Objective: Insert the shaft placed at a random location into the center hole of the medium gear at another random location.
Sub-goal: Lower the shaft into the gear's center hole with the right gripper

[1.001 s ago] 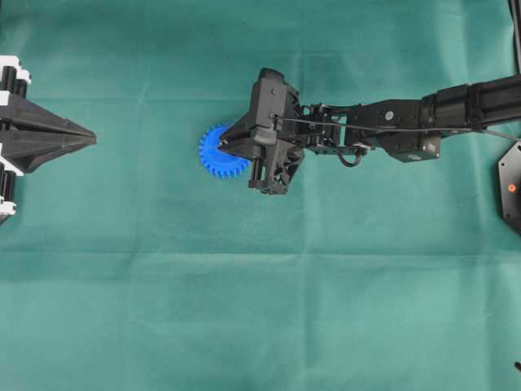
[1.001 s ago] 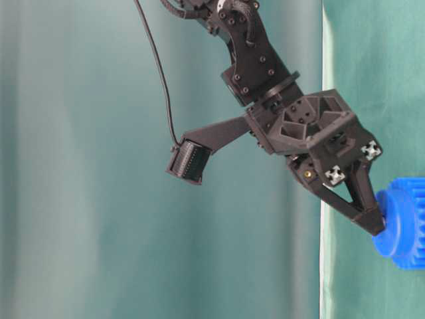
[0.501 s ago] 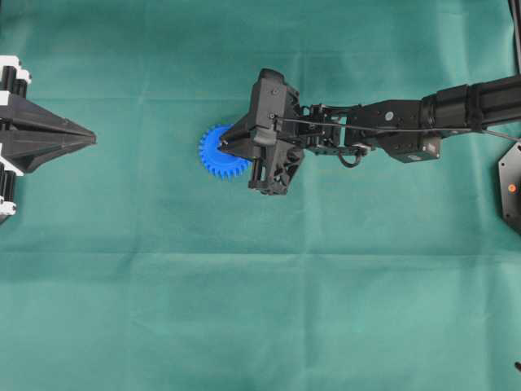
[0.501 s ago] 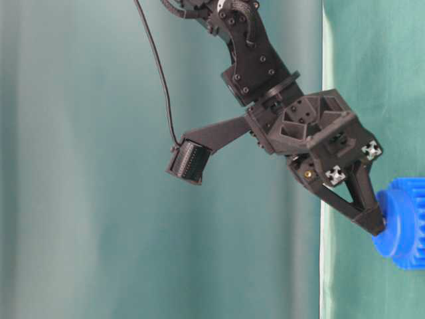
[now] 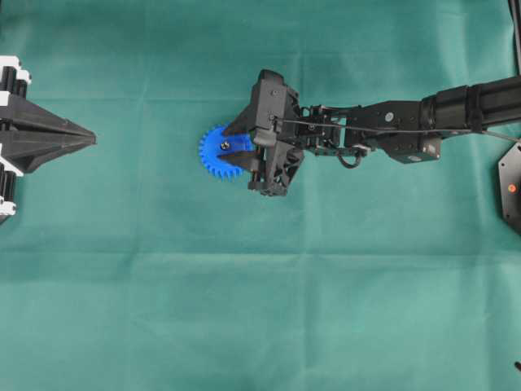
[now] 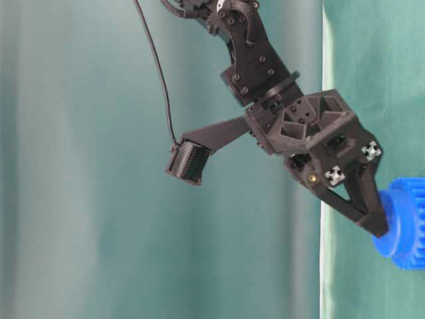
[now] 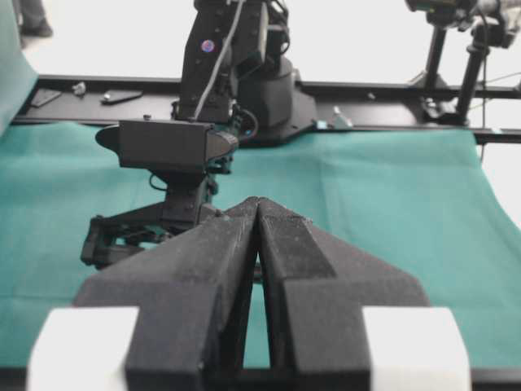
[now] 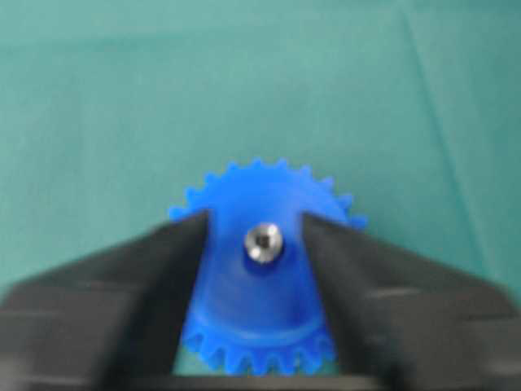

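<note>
The bright blue medium gear (image 5: 213,159) lies flat on the green cloth. The silvery shaft (image 5: 225,146) stands in the center hole of its raised hub, and its round end shows in the right wrist view (image 8: 264,243). My right gripper (image 5: 230,145) is open just over the hub, with one finger on each side of the shaft and apart from it (image 8: 254,220). The table-level view shows the fingertips (image 6: 376,224) against the gear's hub (image 6: 398,226). My left gripper (image 5: 88,140) is shut and empty at the far left, as the left wrist view (image 7: 258,205) also shows.
The right arm (image 5: 407,126) stretches in from the right edge above the cloth. A black plate (image 5: 510,187) sits at the right edge. In the left wrist view a black frame rail (image 7: 366,90) runs along the far side of the cloth.
My right gripper's jaws have opened and let go of the shaft, which now shows standing in the gear's hub. The left arm has not moved.
</note>
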